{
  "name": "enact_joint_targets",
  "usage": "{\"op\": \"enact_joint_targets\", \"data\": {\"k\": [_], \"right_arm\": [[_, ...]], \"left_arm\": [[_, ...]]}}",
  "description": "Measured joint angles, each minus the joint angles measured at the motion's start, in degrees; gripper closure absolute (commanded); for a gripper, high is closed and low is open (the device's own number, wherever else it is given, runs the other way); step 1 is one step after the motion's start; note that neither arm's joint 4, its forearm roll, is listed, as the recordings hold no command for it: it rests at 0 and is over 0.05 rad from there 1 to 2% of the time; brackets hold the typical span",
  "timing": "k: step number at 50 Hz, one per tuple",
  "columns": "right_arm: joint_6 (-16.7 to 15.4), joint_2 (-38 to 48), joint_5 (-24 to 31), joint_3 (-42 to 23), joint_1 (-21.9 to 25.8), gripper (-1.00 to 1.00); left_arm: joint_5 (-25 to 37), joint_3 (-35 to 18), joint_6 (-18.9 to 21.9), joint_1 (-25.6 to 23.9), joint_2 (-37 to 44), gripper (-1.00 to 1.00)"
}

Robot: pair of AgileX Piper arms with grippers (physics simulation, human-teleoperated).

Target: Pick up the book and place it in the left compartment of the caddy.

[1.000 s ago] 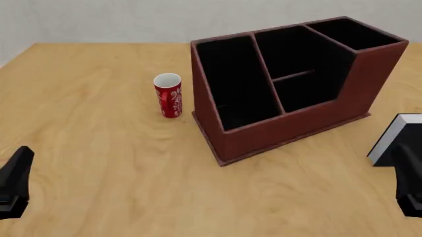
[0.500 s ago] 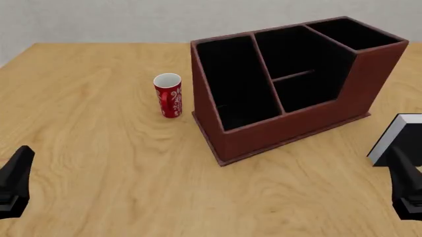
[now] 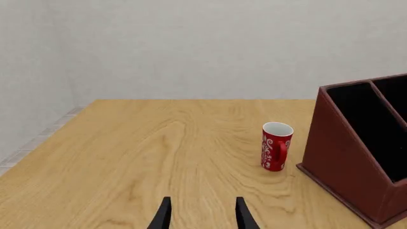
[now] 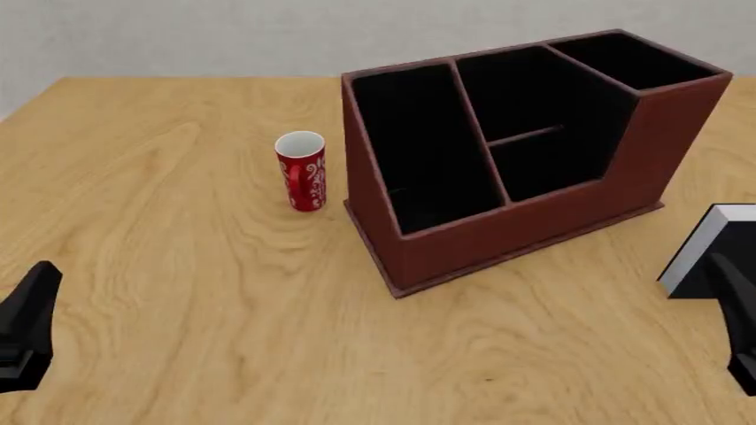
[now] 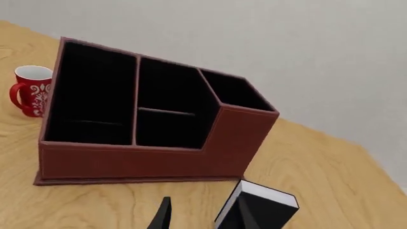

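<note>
Front view: one book (image 4: 706, 252), one caddy (image 4: 520, 150), one unlabelled cup (image 4: 301, 170); left gripper (image 3: 201, 217) and right gripper (image 5: 200, 215) both spread, empty.

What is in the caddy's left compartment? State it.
Nothing: the left compartment of the caddy shows only black lining in front and right wrist views; the book stands outside.

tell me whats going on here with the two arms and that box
Nothing is held yet. The right gripper is open and close to the book, which stands on the table to the right of the caddy. The caddy's left compartment is empty. The left gripper hangs open over bare table, well away from the red cup.
</note>
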Motion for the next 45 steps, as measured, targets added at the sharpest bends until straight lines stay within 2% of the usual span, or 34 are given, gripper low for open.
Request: {"op": "enact_joint_targets", "data": {"k": [21,45], "right_arm": [[-16.9,8.6,9.2,-7.7,0.9,-1.0],[-37.7,13.8,21.3,-13.9,-2.8,-1.0]], "left_arm": [[0.0,0.0,0.0,0.0,0.0,-1.0],[0.0,0.0,0.0,0.0,0.0,-1.0]]}}
